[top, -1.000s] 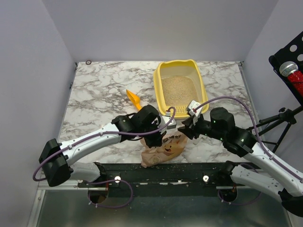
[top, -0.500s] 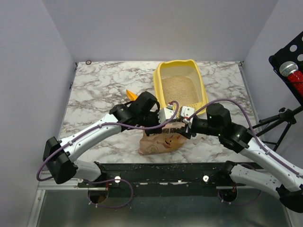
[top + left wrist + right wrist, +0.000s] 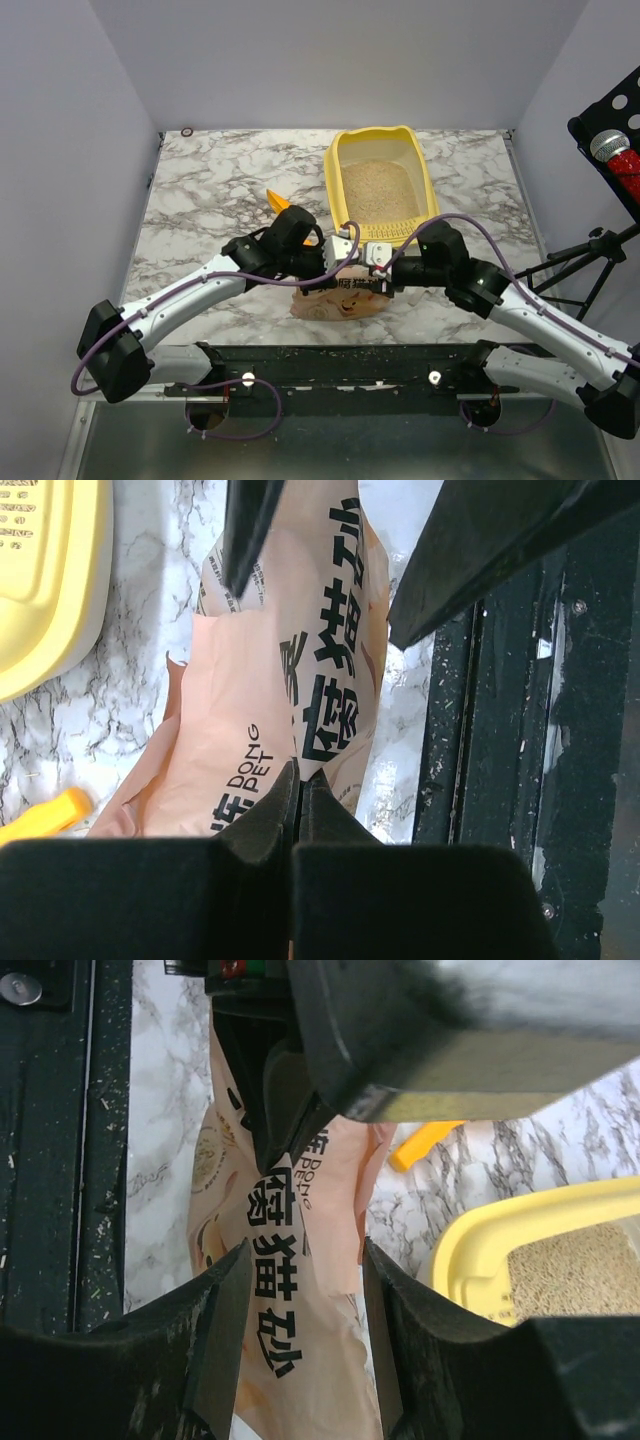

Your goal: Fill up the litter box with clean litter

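Observation:
The yellow litter box [image 3: 336,165] stands at the back right of the marble table, with beige clean litter [image 3: 378,190] in it. In front of it a pinkish bag [image 3: 335,300] with dark characters is held up. My left gripper [image 3: 298,775] is shut on one edge of the bag [image 3: 260,690]. My right gripper [image 3: 305,1270] is open, one finger on each side of the bag's other end [image 3: 300,1360]. In the top view the left gripper [image 3: 335,272] and right gripper [image 3: 378,275] face each other over the bag. The box corner [image 3: 480,1250] and litter [image 3: 580,1270] lie just right of my right fingers.
An orange scoop [image 3: 279,203] lies on the table left of the litter box. A black rail [image 3: 350,360] dusted with grains runs along the near edge. Grey walls enclose the table, and a microphone stand [image 3: 612,150] is at the far right.
The left gripper has pulled the bag slightly back. The right arm has swung left to the bag, and its jaws have opened wider around it.

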### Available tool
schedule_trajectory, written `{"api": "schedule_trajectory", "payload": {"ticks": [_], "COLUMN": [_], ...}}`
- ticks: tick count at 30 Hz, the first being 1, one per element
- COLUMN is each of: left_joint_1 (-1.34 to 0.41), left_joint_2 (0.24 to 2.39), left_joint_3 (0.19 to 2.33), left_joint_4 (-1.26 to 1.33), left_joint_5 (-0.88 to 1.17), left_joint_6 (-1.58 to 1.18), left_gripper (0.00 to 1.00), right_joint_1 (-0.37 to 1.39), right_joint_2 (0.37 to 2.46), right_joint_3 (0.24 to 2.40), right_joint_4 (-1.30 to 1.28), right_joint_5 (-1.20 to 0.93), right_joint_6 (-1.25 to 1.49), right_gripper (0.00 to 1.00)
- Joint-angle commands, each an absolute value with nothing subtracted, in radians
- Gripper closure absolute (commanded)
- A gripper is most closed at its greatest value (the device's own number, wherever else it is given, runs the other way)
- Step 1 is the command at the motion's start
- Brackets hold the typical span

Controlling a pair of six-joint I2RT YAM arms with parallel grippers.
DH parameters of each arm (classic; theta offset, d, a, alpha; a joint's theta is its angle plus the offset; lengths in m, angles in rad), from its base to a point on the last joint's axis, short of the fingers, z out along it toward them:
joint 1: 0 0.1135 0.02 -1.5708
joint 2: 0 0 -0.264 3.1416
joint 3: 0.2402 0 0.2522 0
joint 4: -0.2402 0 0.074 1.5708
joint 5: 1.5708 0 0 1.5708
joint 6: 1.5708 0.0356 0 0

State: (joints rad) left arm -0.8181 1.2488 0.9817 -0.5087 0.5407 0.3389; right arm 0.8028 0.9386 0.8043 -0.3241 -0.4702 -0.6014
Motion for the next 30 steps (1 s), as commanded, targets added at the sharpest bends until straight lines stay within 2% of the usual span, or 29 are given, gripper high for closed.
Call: {"api": "schedule_trajectory", "payload": {"ticks": [1, 15, 19, 21, 24, 27, 28, 30], "left_joint_1": [-0.819, -0.821, -0.819, -0.819, -0.819, -0.819, -0.819, -0.815], "left_joint_2": [1.209, 1.155, 1.132, 1.118, 1.094, 1.057, 1.045, 1.025], "left_joint_3": [0.97, 0.94, 0.934, 0.927, 0.917, 0.893, 0.887, 0.874], "left_joint_4": [-0.431, -0.403, -0.402, -0.396, -0.402, -0.385, -0.382, -0.371], "left_joint_5": [0.592, 0.525, 0.512, 0.508, 0.491, 0.488, 0.482, 0.468], "left_joint_6": [0.321, 0.322, 0.321, 0.324, 0.325, 0.321, 0.319, 0.319], "left_gripper": [1.0, 1.0, 1.0, 1.0, 1.0, 1.0, 1.0, 1.0], "right_joint_1": [0.799, 0.799, 0.798, 0.796, 0.79, 0.785, 0.784, 0.782], "right_joint_2": [0.995, 1.109, 1.152, 1.164, 1.187, 1.206, 1.209, 1.224], "right_joint_3": [0.791, 0.741, 0.726, 0.721, 0.719, 0.735, 0.736, 0.739], "right_joint_4": [-0.291, -0.313, -0.314, -0.311, -0.325, -0.363, -0.37, -0.388], "right_joint_5": [-0.557, -0.583, -0.539, -0.525, -0.499, -0.494, -0.492, -0.476], "right_joint_6": [-0.66, -0.614, -0.601, -0.595, -0.586, -0.594, -0.592, -0.592], "right_gripper": [0.44, 0.46, 0.51, 0.58, 0.61, 0.68, 0.68, 0.59]}}
